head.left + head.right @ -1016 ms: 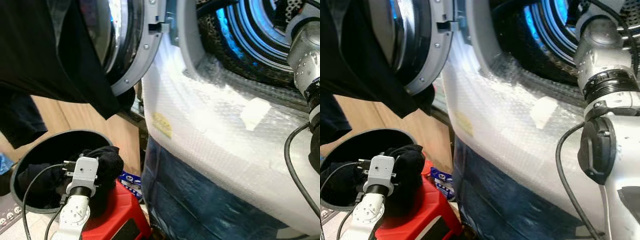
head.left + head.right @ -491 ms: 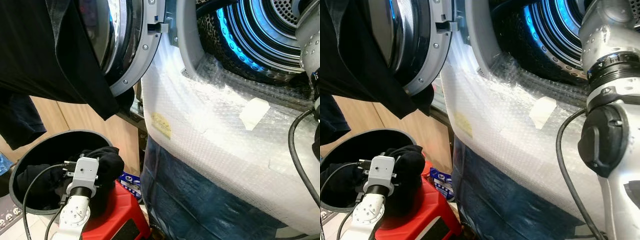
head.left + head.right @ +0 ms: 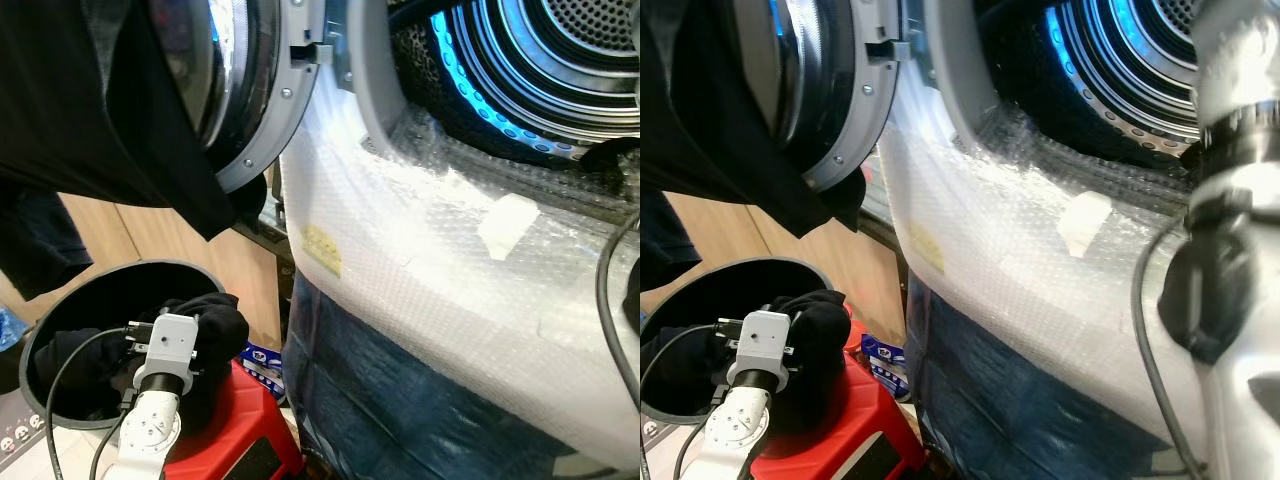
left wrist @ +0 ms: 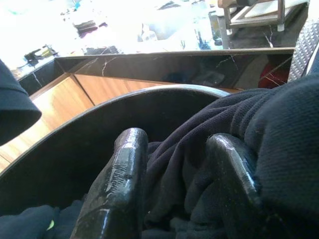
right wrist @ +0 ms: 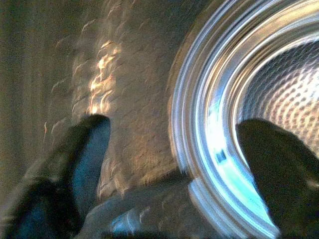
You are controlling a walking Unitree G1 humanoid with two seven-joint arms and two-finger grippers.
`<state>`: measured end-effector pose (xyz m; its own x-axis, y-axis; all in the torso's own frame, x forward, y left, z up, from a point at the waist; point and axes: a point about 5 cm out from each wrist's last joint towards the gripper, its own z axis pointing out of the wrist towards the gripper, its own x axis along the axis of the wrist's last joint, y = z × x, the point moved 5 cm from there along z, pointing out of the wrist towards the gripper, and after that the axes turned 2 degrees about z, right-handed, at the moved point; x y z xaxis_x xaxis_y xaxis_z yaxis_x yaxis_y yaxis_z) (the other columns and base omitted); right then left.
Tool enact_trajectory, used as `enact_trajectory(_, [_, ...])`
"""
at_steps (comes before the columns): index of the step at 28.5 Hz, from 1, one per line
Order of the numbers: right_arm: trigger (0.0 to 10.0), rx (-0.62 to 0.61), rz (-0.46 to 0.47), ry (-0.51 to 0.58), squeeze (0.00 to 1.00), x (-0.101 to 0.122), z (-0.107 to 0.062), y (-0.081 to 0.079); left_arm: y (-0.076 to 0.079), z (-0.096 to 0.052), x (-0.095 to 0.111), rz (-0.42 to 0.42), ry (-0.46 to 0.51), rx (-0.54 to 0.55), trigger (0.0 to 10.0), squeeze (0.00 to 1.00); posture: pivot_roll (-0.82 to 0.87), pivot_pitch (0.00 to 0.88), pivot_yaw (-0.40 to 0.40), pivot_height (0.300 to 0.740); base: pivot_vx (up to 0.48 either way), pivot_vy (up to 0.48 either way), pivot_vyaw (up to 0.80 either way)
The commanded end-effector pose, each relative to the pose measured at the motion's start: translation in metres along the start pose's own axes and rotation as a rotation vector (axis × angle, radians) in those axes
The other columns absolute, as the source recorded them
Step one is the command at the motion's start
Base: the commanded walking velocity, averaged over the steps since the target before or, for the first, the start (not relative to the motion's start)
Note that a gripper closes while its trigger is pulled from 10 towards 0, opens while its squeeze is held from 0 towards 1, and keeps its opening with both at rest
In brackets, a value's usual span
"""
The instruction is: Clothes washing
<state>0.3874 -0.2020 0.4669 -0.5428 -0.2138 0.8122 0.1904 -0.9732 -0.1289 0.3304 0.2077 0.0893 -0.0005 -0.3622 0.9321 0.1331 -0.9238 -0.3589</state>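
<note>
A round dark laundry basket [image 3: 28, 352] stands at the lower left with dark clothes in it. My left gripper [image 4: 174, 154] reaches into it, shut on a bunched dark garment [image 3: 215, 320] that rises over the basket's rim. The garment's folds [image 4: 279, 129] fill the gap between the two black fingers [image 4: 124, 164]. The washing machine's drum [image 3: 560, 60], lit blue, gapes at the upper right. My right gripper [image 5: 174, 124] is open and empty, facing the drum's ribbed rim [image 5: 209, 124]. The right arm [image 3: 1230, 300] stands along the right edge.
The round door [image 3: 270, 100] is swung open to the left, with a black garment [image 3: 90, 110] hanging over it. Bubble wrap [image 3: 420, 260] covers the machine's front above a dark blue sheet [image 3: 400, 400]. A red stool [image 3: 235, 420] stands beside the basket. Wooden cabinets [image 3: 240, 270] stand behind.
My right arm has drawn back to the right and out of the left eye view, uncovering more of the drum. The left arm and the garment have not moved.
</note>
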Motion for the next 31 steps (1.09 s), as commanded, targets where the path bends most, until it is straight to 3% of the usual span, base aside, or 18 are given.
enact_trajectory(1, [10.0,0.060,0.009,0.011,0.00,0.012,-0.007,-0.019,0.013,-0.003,-0.003,-0.006,-0.017,-0.051,10.0,0.00,0.03,0.106,0.000,0.740,0.000,0.000,0.00])
enact_trajectory(5, [10.0,0.064,0.022,0.018,0.00,0.004,-0.022,-0.018,0.012,-0.005,-0.003,-0.006,-0.017,-0.048,10.0,0.00,0.02,0.110,0.001,0.740,0.000,0.000,0.00])
enact_trajectory(8, [10.0,0.140,0.070,0.087,0.00,0.019,-0.036,-0.033,0.012,-0.005,-0.005,-0.006,-0.021,-0.048,10.0,0.00,0.02,0.110,0.001,0.740,0.000,0.000,0.00])
enact_trajectory(10, [10.0,0.258,0.113,0.145,0.00,0.030,-0.054,-0.056,0.012,-0.005,-0.004,-0.006,-0.021,-0.050,10.0,0.00,0.02,0.110,0.001,0.740,0.000,0.000,0.00])
enact_trajectory(14, [10.0,0.573,0.151,0.160,0.00,0.023,-0.094,-0.103,0.013,-0.004,-0.003,-0.008,-0.017,-0.052,10.0,0.00,0.03,0.110,-0.003,0.740,0.000,0.000,0.00])
enact_trajectory(15, [10.0,0.738,0.226,0.147,0.00,0.016,-0.117,-0.127,0.013,-0.004,-0.002,-0.010,-0.015,-0.049,10.0,0.00,0.03,0.110,-0.003,0.740,0.000,0.000,0.00])
enact_trajectory(16, [10.0,0.808,0.279,0.154,0.00,0.015,-0.129,-0.137,0.012,-0.004,-0.002,-0.011,-0.013,-0.046,10.0,0.00,0.02,0.108,-0.002,0.740,0.000,0.000,0.00])
enact_trajectory(18, [10.0,0.846,0.312,0.160,0.00,0.015,-0.137,-0.141,0.012,-0.004,-0.002,-0.011,-0.012,-0.044,10.0,0.00,0.02,0.108,0.000,0.740,0.000,0.000,0.00])
enact_trajectory(20, [10.0,1.005,0.399,0.076,0.00,0.004,-0.167,-0.161,0.007,-0.004,0.001,-0.013,0.006,-0.015,10.0,0.00,0.02,0.107,-0.001,0.740,0.000,0.000,0.00])
enact_trajectory(25, [10.0,1.186,0.469,-0.062,0.00,-0.020,-0.204,-0.173,-0.003,-0.001,0.008,-0.011,0.036,0.031,10.0,0.00,0.03,0.106,-0.007,0.740,0.000,0.000,0.00])
enact_trajectory(28, [10.0,1.306,0.515,-0.183,0.00,-0.047,-0.240,-0.174,-0.007,-0.001,0.008,-0.013,0.038,0.046,10.0,0.00,0.04,0.105,-0.012,0.740,0.000,0.000,0.00])
enact_trajectory(31, [10.0,1.327,0.513,-0.242,0.00,-0.062,-0.252,-0.174,-0.006,-0.001,0.008,-0.013,0.037,0.047,10.0,0.00,0.04,0.105,-0.014,0.740,0.000,0.000,0.00])
